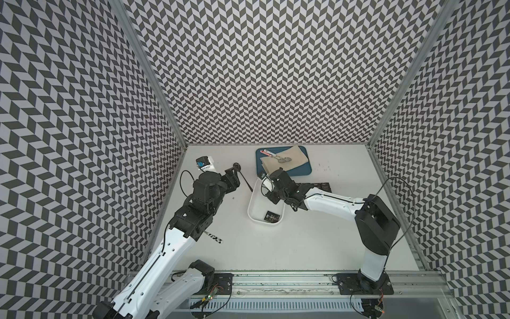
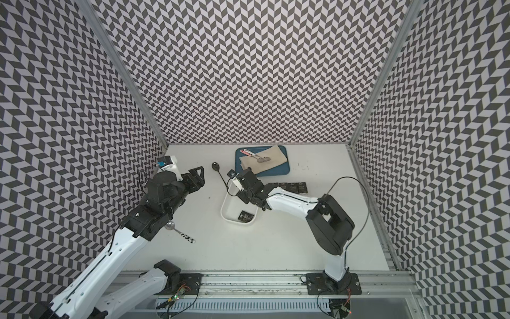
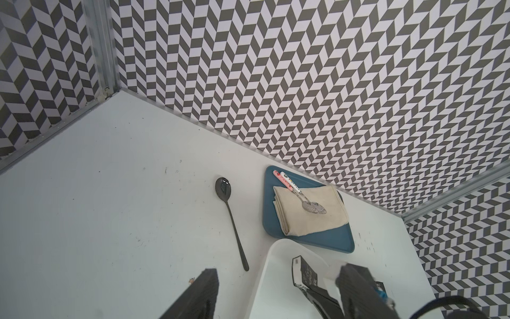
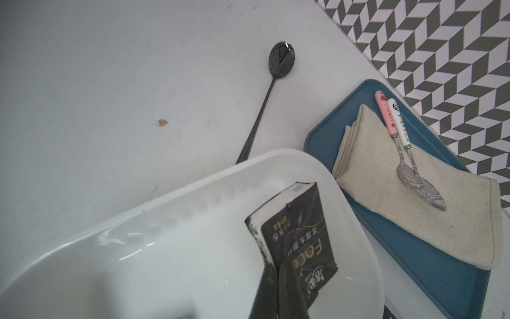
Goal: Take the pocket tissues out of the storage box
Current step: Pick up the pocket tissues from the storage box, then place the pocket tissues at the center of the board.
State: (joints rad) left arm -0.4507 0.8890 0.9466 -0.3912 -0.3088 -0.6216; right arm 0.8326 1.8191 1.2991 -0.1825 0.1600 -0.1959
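The white storage box (image 1: 249, 205) sits mid-table. My right gripper (image 4: 277, 272) reaches into its far end and is shut on one of the pocket tissues (image 4: 295, 234), a black "Face" packet held on edge and tilted; the same packet (image 3: 303, 272) shows in the left wrist view. In both top views the right wrist hides this grip. Another packet (image 1: 273, 216) lies flat at the box's near end. Several more packets (image 2: 289, 187) lie in a row on the table right of the box. My left gripper (image 2: 199, 173) hovers left of the box, open and empty.
A blue tray (image 1: 305, 172) holding a beige cloth and two spoons stands just behind the box. A black spoon (image 2: 220, 176) lies between the left gripper and the box. A spoon with a patterned handle (image 2: 182, 234) lies beside the left arm. Patterned walls close three sides.
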